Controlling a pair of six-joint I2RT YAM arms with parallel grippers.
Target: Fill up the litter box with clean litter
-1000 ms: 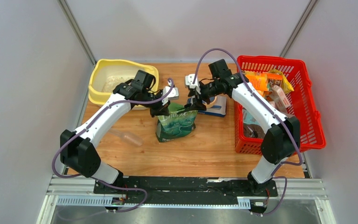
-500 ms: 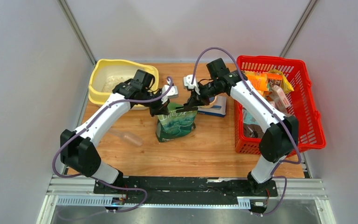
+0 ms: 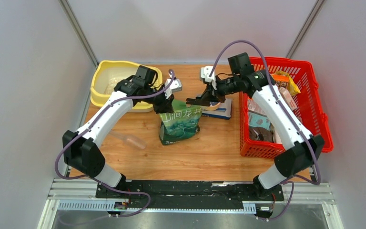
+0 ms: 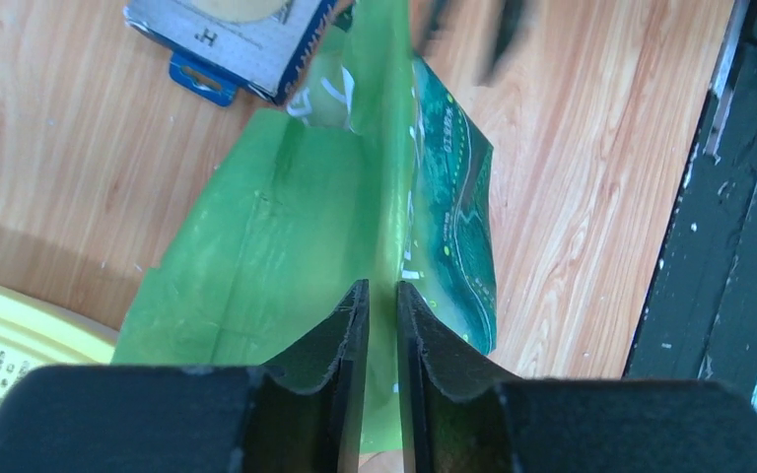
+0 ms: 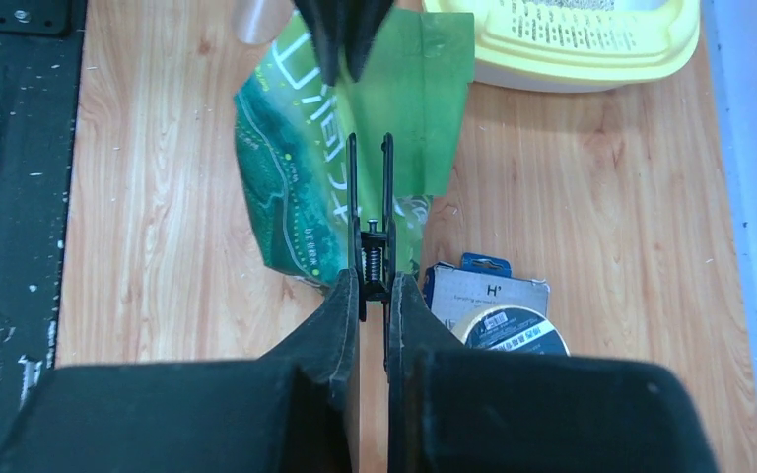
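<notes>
left arm sweeps up from its base, elbow swung out to the left edge, forearm angling across the wooden table (image 3: pixel 209 152), wrist tipped down over the soft green pouch with white chinese characters (image 3: pixel 180 126). the pouch stands upright mid-table between the two arms, near the front right corner of the pale yellow plastic litter box (image 3: pixel 95 93). that box sits at the far left corner with a patch of pale beige granules (image 3: pixel 112 86) on its floor. the left gripper (image 4: pixel 381 288) points down at the pouch's top left edge, jaws parted only a sliver, and the thin green edge runs into the slot. whether the pads press on it, i can't tell

over to the right arm: elbow low beside the red lattice-walled plastic basket (image 3: pixel 320 114), forearm running up over the basket's left side, wrist bent hard left so the hand lies nearly level above the table. the right gripper (image 5: pixel 373 281) is clamped tight on a black spring clip (image 5: pixel 373 246), whose two thin prongs stick out ahead over the pouch's top right corner. contact between clip and pouch isn't clear. just beyond the pouch's right side lies a flat blue and white card pack with a pale roll (image 5: pixel 498 310), and a clear plastic scoop (image 3: pixel 131 140) lies on the wood left of the pouch
</notes>
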